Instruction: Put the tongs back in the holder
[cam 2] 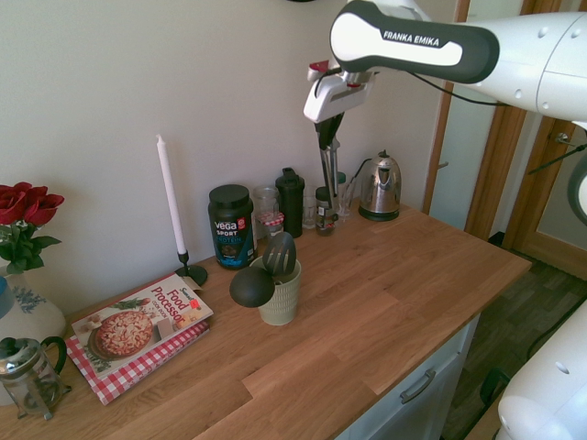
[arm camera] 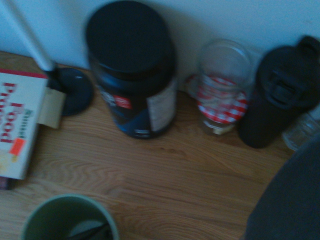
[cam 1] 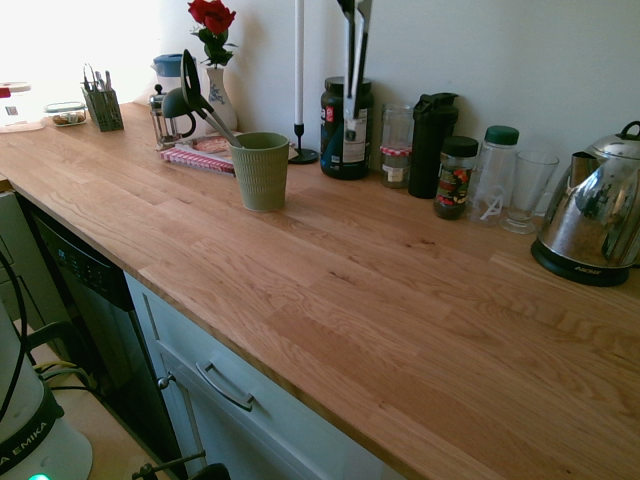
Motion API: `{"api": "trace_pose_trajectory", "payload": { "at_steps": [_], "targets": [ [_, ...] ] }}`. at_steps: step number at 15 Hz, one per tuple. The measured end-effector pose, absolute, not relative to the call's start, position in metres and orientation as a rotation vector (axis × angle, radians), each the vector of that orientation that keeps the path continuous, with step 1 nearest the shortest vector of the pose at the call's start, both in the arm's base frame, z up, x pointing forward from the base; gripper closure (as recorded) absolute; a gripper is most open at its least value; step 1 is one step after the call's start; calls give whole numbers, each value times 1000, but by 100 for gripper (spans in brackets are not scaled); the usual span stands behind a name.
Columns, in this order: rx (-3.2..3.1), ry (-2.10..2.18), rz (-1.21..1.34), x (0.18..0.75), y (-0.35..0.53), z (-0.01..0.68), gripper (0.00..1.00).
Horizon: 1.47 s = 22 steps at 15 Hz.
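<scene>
The tongs [cam 2: 328,170] hang straight down in the air, silvery arms below a black upper part, with my gripper [cam 2: 327,121] shut on their top. They hang over the row of jars by the wall, well above the counter, behind the holder and to its right in the second exterior view. In the first exterior view the tongs [cam 1: 349,70] come down from the top edge and the gripper is out of frame. The holder [cam 2: 280,293] [cam 1: 260,172] is a sage-green ribbed pot holding a black ladle [cam 2: 251,286] and a slotted spoon. Its rim [arm camera: 70,220] shows in the wrist view.
Along the wall stand a white candle [cam 2: 171,197], a black supplement tub [cam 2: 230,225], a jar with a checked lid [arm camera: 222,105], a black bottle [cam 2: 291,202] and a steel kettle [cam 2: 381,186]. A cookbook [cam 2: 138,325] and a French press [cam 2: 27,371] lie left of the holder.
</scene>
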<state>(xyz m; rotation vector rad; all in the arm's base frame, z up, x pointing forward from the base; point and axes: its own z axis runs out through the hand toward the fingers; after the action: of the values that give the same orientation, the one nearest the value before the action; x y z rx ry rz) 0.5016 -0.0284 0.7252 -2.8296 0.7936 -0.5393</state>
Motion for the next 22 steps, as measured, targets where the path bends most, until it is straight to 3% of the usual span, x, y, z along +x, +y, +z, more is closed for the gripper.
{"api": "trace_pose_trajectory", "payload": {
  "at_steps": [8, 22],
  "targets": [
    [-2845, 511, -459, 504, 94, 691, 100],
    [-2889, 565, -393, 565, 93, 578, 100]
  ]
}}
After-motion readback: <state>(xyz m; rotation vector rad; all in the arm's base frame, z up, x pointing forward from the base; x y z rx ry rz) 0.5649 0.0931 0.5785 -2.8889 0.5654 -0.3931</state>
